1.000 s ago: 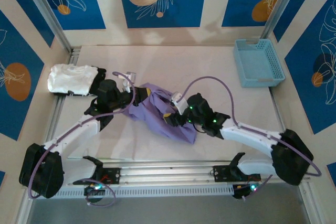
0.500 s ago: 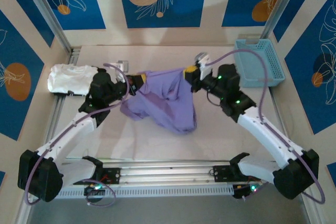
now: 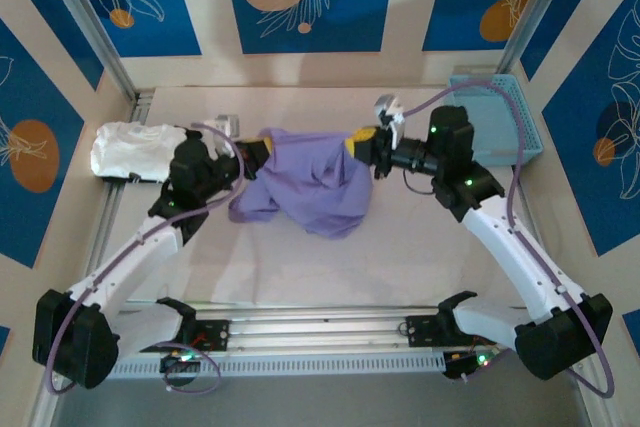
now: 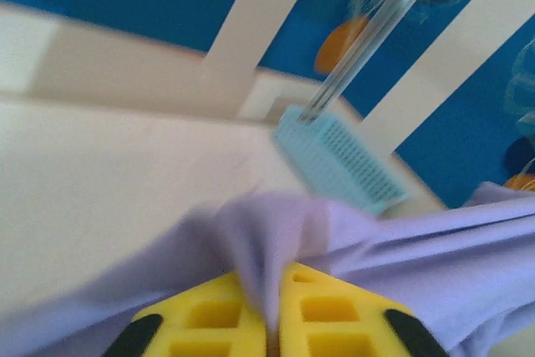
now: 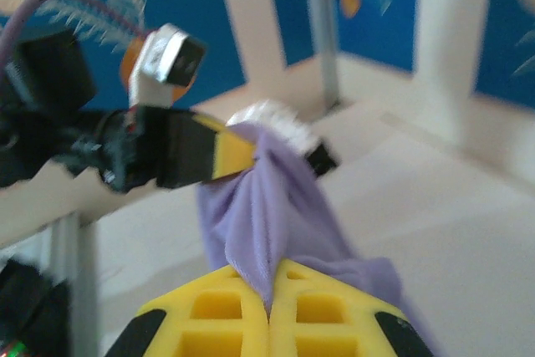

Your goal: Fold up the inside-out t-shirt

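The lavender inside-out t-shirt (image 3: 312, 182) hangs bunched between my two grippers at the back middle of the table, its lower part resting on the surface. My left gripper (image 3: 258, 153) is shut on the shirt's left end; in the left wrist view the fabric (image 4: 276, 223) is pinched between its yellow fingers (image 4: 209, 315). On the right end my right gripper (image 3: 362, 141) is shut as well, with a fold of cloth (image 5: 267, 198) squeezed between its fingers (image 5: 334, 307). In the right wrist view the left gripper (image 5: 238, 150) faces me across the shirt.
A folded white garment (image 3: 135, 150) lies at the table's left edge, just behind the left arm. A light-blue basket (image 3: 495, 119) stands at the back right, behind the right wrist. Metal frame posts rise at both back corners.
My right gripper shut on the shirt near the table's middle and carried it up and back to the right. The shirt went from hanging from my left gripper to hanging between both grippers.
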